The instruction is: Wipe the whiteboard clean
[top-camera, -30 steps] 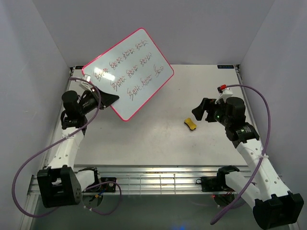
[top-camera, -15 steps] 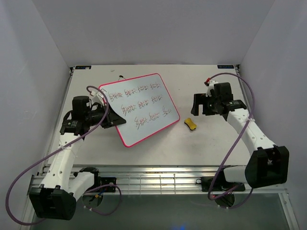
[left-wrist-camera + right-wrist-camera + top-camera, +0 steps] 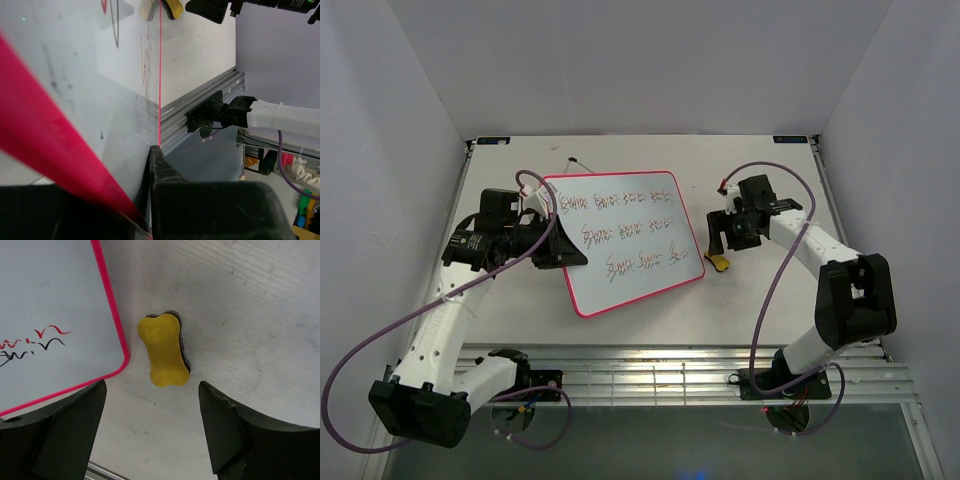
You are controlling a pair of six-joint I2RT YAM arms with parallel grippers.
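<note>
Holds whiteboard (image 3: 630, 240) by left edge in left fingers (image 3: 560, 250), clamped shut, tilted over surface (image 3: 750, 300) centre. Hovers right fingers (image 3: 65, 435) wide apart, empty, either side of yellow eraser (image 3: 164, 352) lying just beside board's lower-right corner; bare surface right of it.

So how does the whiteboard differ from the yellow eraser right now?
The whiteboard is big, white, pink-edged; the eraser is small, yellow, bone-shaped. The left pincer clamps the whiteboard's edge; the eraser lies loose on the table under the open right pincer. Both have rounded corners.
</note>
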